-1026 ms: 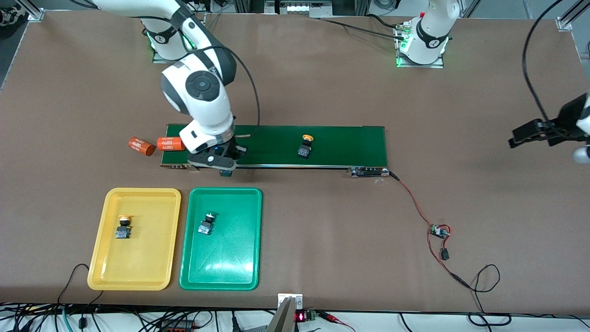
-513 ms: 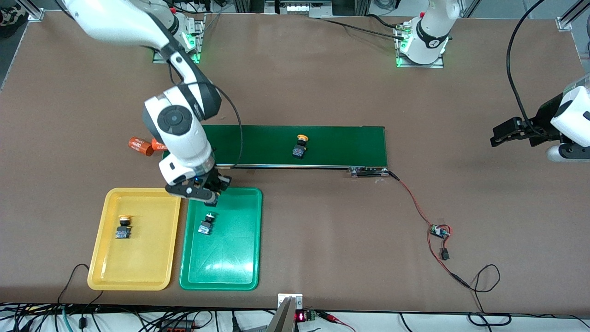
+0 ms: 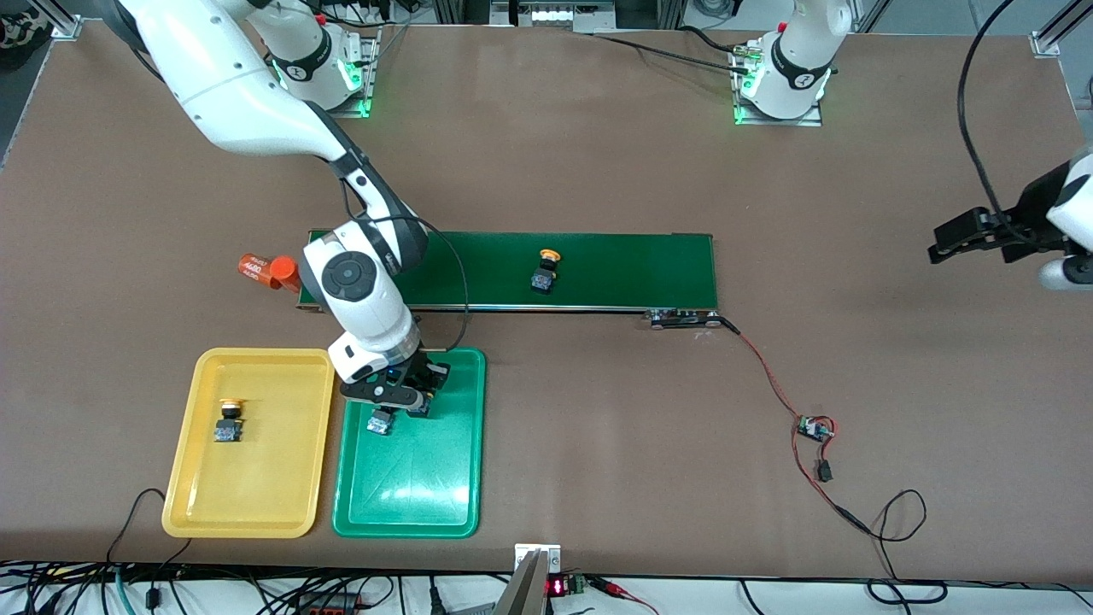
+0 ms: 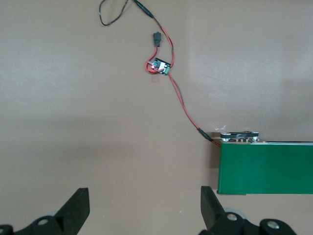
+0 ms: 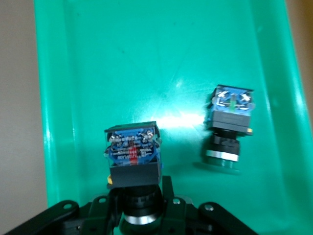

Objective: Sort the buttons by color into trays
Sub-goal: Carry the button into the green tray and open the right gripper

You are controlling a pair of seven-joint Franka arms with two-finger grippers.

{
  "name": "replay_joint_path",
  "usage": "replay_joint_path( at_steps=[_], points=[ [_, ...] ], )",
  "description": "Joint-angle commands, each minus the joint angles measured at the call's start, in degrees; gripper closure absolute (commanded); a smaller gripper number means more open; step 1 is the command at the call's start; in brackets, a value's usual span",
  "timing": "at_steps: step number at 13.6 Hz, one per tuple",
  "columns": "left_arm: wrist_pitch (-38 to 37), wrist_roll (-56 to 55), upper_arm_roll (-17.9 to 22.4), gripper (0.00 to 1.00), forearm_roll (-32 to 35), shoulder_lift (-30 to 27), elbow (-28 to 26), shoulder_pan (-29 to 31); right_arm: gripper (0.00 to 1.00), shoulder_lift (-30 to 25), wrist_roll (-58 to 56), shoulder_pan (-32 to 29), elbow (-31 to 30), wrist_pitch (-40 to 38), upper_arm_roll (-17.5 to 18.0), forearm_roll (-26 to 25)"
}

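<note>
Over the green tray (image 3: pixel 410 478), right pincer (image 3: pixel 408 403) clenching a button (image 5: pixel 133 155), second button (image 5: pixel 229 128) lying at two o'clock; left pincer (image 4: pixel 142 208) waiting released.

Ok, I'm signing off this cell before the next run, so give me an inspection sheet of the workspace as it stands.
Surface: brown table, conveyor belt on it.
Job's things: yellow tray holds one yellow-capped button; green tray holds one button; another yellow-capped button lies on the belt.
Clutter: orange cylinder by the belt's end.
Grippers: right gripper shut on a button over the green tray; left gripper open, waiting above bare table.
Cables: red-black lead with small board running from the belt.
Surroundings: cables along the table's near edge.
</note>
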Motion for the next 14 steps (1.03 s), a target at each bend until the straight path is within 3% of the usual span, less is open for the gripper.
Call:
replay_joint_path(
  at_steps=[1,3,4,5,7,14],
  points=[
    [-1.78,1.29,5.20,0.00,0.74,-1.33,0.51,-5.06,0.72,1.90,-0.62,1.07,2.12,1.14,-1.03,-0.27],
    [-1.78,1.29,5.20,0.00,0.30,-1.34,0.43,-4.71,0.65,2.07,-0.62,0.98,2.12,1.67,-1.03,-0.27],
    [-2.04,1.11,4.94,0.00,0.30,-1.51,0.16,-4.80,0.35,2.16,-0.18,0.98,2.12,1.67,-1.03,-0.27],
    [-2.48,0.94,4.76,0.00,0.39,-1.60,0.16,-4.80,0.24,2.34,-0.09,1.07,2.12,1.93,-1.03,-0.27],
    [-2.40,0.15,4.67,0.00,0.39,-2.39,-0.45,-4.89,0.13,2.43,-0.09,1.07,2.12,2.11,-1.03,-0.27],
    [-4.23,-0.65,5.03,0.00,0.39,-2.48,-0.10,-4.71,0.05,-0.73,-1.06,1.33,1.07,-0.33,-1.90,0.08]
  ],
)
